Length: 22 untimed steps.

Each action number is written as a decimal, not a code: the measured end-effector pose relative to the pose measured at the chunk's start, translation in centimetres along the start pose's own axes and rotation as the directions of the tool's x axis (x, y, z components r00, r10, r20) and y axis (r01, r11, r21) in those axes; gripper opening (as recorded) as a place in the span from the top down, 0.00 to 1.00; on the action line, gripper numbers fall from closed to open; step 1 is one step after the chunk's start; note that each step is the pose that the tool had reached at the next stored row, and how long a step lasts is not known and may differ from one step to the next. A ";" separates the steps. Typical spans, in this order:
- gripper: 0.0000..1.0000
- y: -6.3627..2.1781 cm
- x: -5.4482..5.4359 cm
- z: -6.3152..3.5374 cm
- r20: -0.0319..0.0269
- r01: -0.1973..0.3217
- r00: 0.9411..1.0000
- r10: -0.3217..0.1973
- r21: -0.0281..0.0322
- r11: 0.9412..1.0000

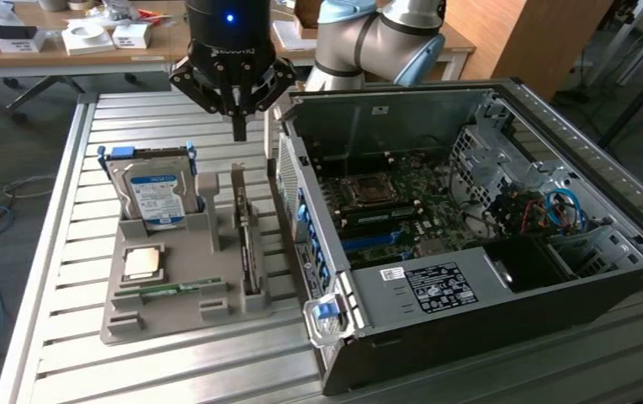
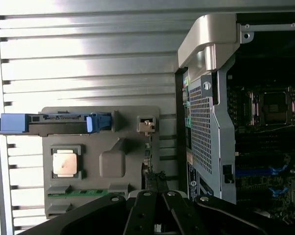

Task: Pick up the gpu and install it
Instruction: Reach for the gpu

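Black hand [image 1: 238, 133] clenched shut and empty, upper middle of the exterior view, gpu [image 1: 250, 252] standing on edge in the gray tray [image 1: 130, 324] below, just beside the open computer case [image 1: 411, 353], on the slatted desk [image 1: 63, 210]

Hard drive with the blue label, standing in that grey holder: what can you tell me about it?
The hard drive is a silver metal box with a blue and white label on its face. Blue plastic rails clip along its sides. It stands upright, its lower end slotted into the grey holder on the slatted table. Nothing else touches it.
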<state>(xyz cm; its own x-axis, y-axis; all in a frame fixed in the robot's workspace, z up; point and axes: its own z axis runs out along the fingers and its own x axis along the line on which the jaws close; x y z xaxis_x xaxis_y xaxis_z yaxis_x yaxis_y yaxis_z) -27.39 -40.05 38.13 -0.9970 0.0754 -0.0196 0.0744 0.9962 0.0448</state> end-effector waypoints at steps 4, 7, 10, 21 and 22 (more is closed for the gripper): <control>0.89 -0.57 0.0 -0.03 0.000 0.000 1.000 0.000 0.000 1.000; 0.89 -1.11 -0.1 -0.05 0.000 -0.001 1.000 0.001 0.000 1.000; 0.89 -1.68 -0.1 -0.07 0.000 -0.001 1.000 0.001 0.000 1.000; 0.89 -3.60 -0.2 -0.16 0.000 -0.003 1.000 0.003 0.000 1.000; 0.89 -3.74 -0.2 -0.16 0.000 -0.003 1.000 0.003 0.000 1.000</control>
<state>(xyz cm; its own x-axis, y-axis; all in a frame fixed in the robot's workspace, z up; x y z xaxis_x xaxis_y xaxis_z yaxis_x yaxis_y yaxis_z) -27.47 -43.80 38.13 -0.9968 0.0780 -0.0196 0.0771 0.9960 0.0448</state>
